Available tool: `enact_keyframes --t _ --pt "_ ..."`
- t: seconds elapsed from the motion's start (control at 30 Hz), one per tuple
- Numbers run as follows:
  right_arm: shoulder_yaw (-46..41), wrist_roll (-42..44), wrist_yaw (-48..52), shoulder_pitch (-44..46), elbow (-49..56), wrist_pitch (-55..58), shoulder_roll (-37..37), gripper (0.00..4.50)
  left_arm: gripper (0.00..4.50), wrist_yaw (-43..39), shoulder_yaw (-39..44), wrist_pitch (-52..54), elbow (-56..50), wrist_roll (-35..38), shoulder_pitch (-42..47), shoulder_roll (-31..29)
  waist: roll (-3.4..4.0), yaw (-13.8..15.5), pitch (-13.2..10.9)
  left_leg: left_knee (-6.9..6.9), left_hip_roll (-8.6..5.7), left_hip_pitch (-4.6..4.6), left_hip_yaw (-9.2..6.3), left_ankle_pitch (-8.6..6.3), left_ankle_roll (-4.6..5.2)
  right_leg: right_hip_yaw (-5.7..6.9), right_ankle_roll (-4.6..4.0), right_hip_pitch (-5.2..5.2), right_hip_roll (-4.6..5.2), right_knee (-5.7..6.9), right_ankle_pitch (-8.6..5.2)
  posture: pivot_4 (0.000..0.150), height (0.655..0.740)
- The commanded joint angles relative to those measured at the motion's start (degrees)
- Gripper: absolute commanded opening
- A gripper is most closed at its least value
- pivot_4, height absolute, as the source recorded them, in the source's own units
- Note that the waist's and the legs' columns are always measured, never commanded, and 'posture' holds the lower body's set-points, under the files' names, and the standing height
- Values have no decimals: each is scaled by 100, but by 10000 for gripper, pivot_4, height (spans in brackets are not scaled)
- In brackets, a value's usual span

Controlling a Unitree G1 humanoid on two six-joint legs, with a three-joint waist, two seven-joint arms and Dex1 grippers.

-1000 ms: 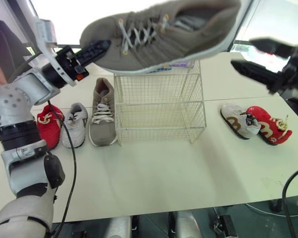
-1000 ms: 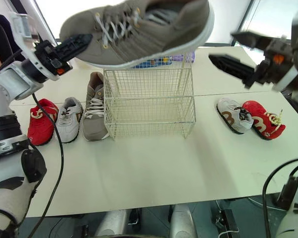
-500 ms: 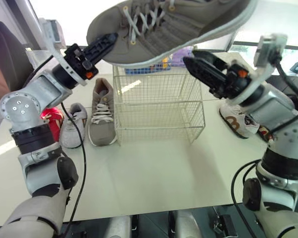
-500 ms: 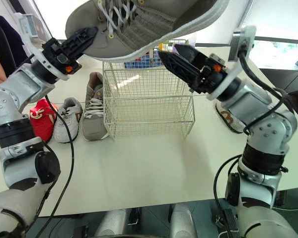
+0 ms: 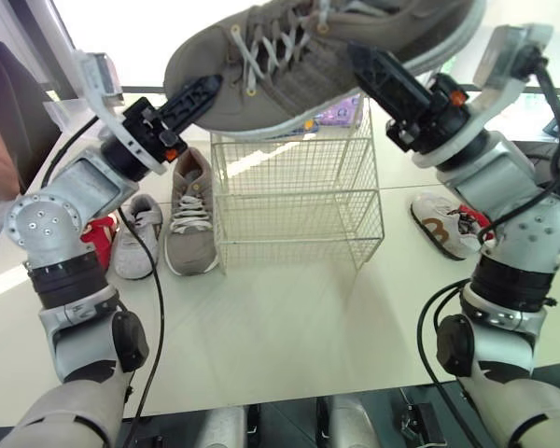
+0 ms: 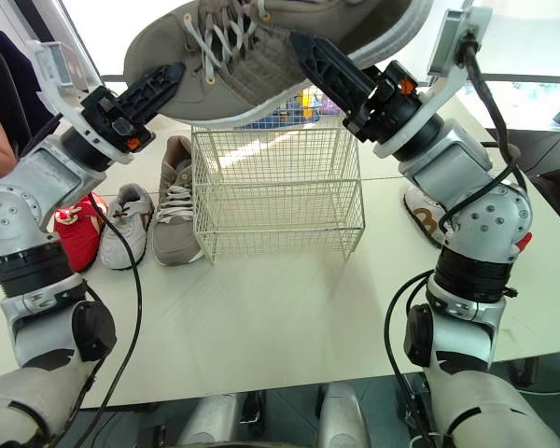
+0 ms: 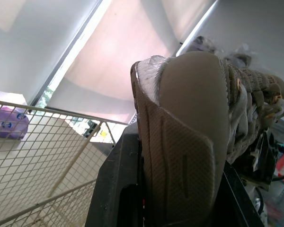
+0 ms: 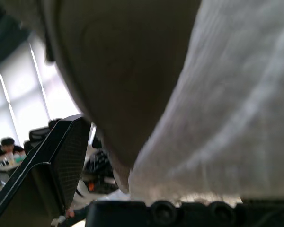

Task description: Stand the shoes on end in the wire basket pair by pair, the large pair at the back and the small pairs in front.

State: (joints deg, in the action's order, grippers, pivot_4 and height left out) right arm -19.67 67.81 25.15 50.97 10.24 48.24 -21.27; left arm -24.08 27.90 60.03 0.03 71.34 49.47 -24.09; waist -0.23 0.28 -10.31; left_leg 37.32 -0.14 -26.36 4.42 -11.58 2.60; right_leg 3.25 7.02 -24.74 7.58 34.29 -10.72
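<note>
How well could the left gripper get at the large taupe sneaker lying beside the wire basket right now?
Probably not yet: the left gripper is shut on the toe of the raised sneaker above the wire basket. Otherwise the lying sneaker looks unobstructed from above.

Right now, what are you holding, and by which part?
The large taupe sneaker: left gripper clamps its toe; right gripper sits toward its heel, grip unclear.
</note>
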Motion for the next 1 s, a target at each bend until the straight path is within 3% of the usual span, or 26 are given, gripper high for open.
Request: enact_keyframes --t 0.03,0.07,0.23,0.3,0.47,0.63,0.73,0.87,1.0 --pt "-14 176 -67 306 26 -227 119 44248 5164 34 -159 -200 -370 -7 -71 -9 0 3 0 0 0 0 0 0 0 0 0 0 0 0 0 1500 7347" --pt "22 156 -84 318 -3 -258 176 44248 5164 51 -191 -244 -432 -1 -106 12 0 -3 0 0 0 0 0 0 0 0 0 0 0 -1 0 1500 7347" --pt "160 92 -151 332 -58 -344 373 23904 5164 117 -318 -431 -661 -8 -227 69 0 4 0 -2 0 -1 0 0 0 0 -1 -1 0 -2 0 1500 7347" --pt "188 99 -178 347 -67 -373 407 19332 5164 102 -388 -441 -734 -8 -272 31 0 -2 0 -2 -1 -1 1 0 0 0 -1 -1 0 -3 0 1500 7347" --pt "189 132 -216 502 -183 -361 378 18700 5164 -147 -669 -205 -949 -27 -476 -355 1 -50 0 -7 0 0 1 0 0 0 -1 -3 -1 -3 0 1500 7347" --pt "296 -71 113 767 -502 -184 -42 18410 29617 -451 -692 -18 -962 121 -550 -819 3 -101 -2 -9 -1 -3 3 -1 0 0 -2 -4 1 -8 -1 1500 7347" --pt "451 -514 996 1171 -1131 -159 -742 18410 44558 -987 -708 -58 -951 -170 -680 -1404 6 -117 -3 -12 -1 -4 4 -1 -1 0 -17 -9 0 -9 -9 1500 7347" --pt "966 -1568 2587 2005 -2498 -660 -1743 18410 44558 -1655 -730 -227 -845 -544 -904 -2086 9 -108 -6 -21 -1 -9 9 -2 -2 -1 -21 -22 0 -15 -12 1500 7347" --pt "1572 -2856 4032 3230 -4297 -1684 -2279 18410 44558 -1945 -699 -401 -828 -781 -1020 -2326 15 -131 -10 -25 0 -13 14 -9 -15 -5 -22 -29 2 -20 -12 1500 7347"
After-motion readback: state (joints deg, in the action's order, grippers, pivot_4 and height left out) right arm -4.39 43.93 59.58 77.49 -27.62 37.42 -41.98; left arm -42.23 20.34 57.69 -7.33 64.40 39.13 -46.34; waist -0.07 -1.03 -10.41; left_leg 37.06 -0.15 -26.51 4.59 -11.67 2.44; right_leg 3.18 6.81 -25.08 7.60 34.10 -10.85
